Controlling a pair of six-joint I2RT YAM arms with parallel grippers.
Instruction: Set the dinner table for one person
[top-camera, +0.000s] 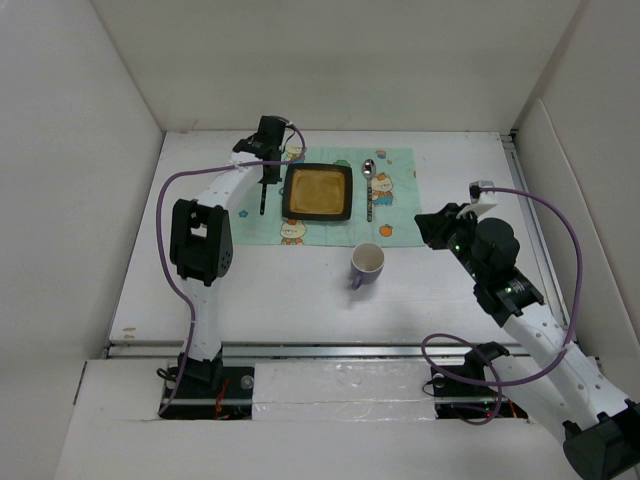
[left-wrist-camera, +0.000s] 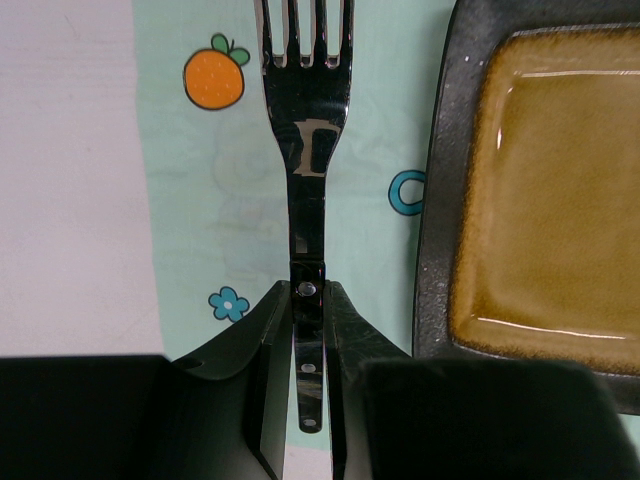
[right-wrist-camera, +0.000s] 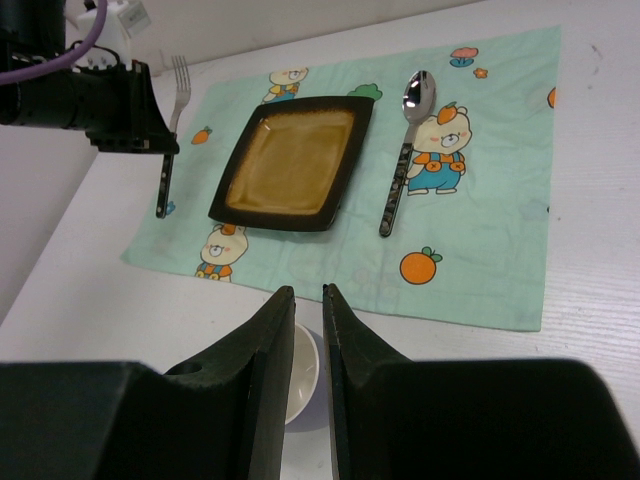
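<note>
On the white dinner table (top-camera: 290, 300) lies a mint-green bear-print placemat (top-camera: 397, 215). A dark square plate (top-camera: 318, 192) with an amber centre sits on it, with a spoon (top-camera: 368, 190) to its right. Left of the plate, a black-handled fork (left-wrist-camera: 308, 150) is held up over the mat's left edge. My left gripper (left-wrist-camera: 310, 286) is shut on its handle, tines pointing away. A white cup (top-camera: 366, 264) with a purple outside stands on the table in front of the mat. My right gripper (right-wrist-camera: 307, 290) hovers to the right of the cup (right-wrist-camera: 303, 375), higher up and a little behind it, jaws narrowly apart and holding nothing.
White walls enclose the table on the left, back and right. A metal rail (top-camera: 330, 345) runs along the near edge. Purple cables loop from both arms. The left arm (top-camera: 200, 240) stretches over the table's left side.
</note>
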